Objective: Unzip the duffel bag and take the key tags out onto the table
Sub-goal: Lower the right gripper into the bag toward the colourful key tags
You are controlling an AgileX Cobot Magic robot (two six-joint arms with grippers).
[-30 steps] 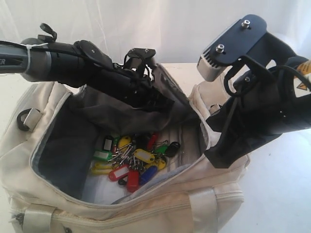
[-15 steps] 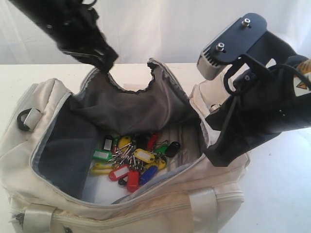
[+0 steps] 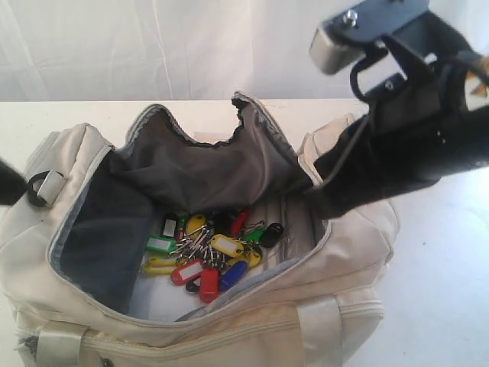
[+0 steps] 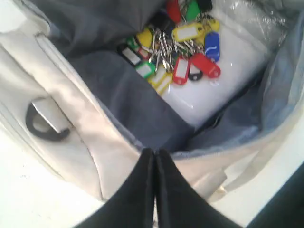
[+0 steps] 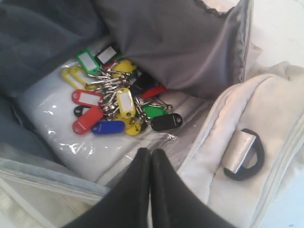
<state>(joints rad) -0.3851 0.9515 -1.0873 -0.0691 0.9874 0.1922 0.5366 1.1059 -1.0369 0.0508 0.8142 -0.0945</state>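
The left end effector [image 4: 154,153], clenched and empty like the right end effector [image 5: 151,153], now sits withdrawn at the frame's left edge. The duffel bag [image 3: 229,325] gapes, its key tags [image 3: 210,251] exposed for picking.

Key tags [image 3: 214,252] inside unzipped duffel bag [image 3: 344,306]

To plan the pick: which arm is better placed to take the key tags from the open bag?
Probably right. The right arm hangs over the duffel bag by its opening, shut jaws pointing at the key tags. The left arm shows only at the exterior view's left edge, farther off.
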